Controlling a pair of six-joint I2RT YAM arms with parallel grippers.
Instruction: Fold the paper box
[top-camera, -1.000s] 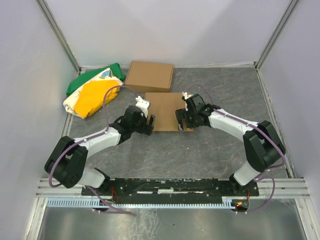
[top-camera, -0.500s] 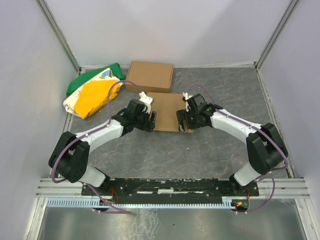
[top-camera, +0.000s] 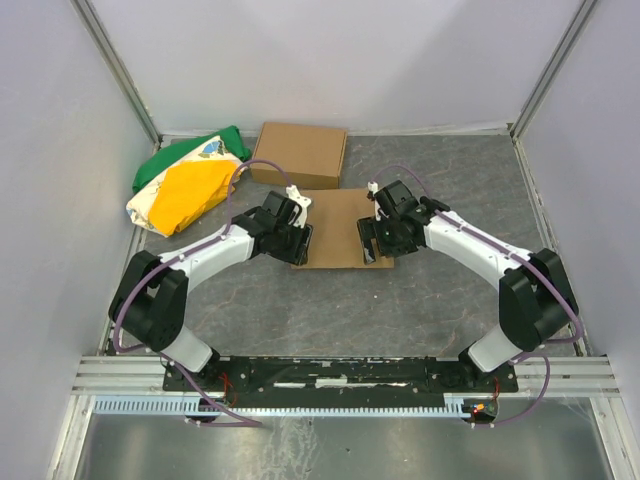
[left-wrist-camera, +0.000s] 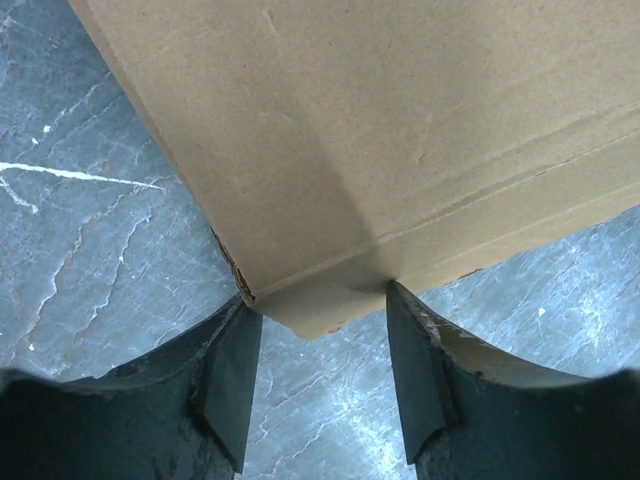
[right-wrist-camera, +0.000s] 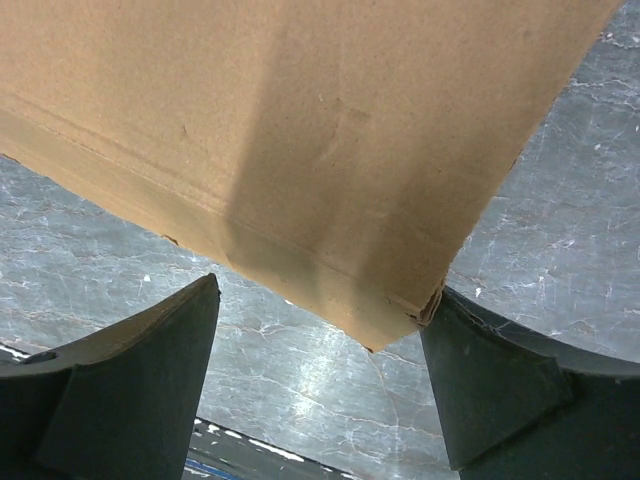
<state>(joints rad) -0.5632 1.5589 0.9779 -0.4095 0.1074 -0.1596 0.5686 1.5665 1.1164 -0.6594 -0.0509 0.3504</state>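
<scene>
The paper box (top-camera: 335, 225) lies flat and folded shut on the grey table, mid-table. My left gripper (top-camera: 301, 243) is open at its near left corner. In the left wrist view that corner (left-wrist-camera: 320, 300) pokes between the fingers (left-wrist-camera: 228, 375), whose tips touch its edges; the gripper (left-wrist-camera: 320, 365) holds nothing. My right gripper (top-camera: 373, 240) is open at the near right corner. In the right wrist view the box corner (right-wrist-camera: 400, 310) rests against the right finger (right-wrist-camera: 490, 385); the gripper (right-wrist-camera: 320, 375) is spread wide.
A second, ready-made brown cardboard box (top-camera: 298, 153) sits just behind the paper box. A green, yellow and white bag (top-camera: 185, 185) lies at the back left. White walls and a metal frame enclose the table.
Both grippers have closed in on the box's near corners. The left arm has stretched further out to the right; the box has shifted slightly towards me.
</scene>
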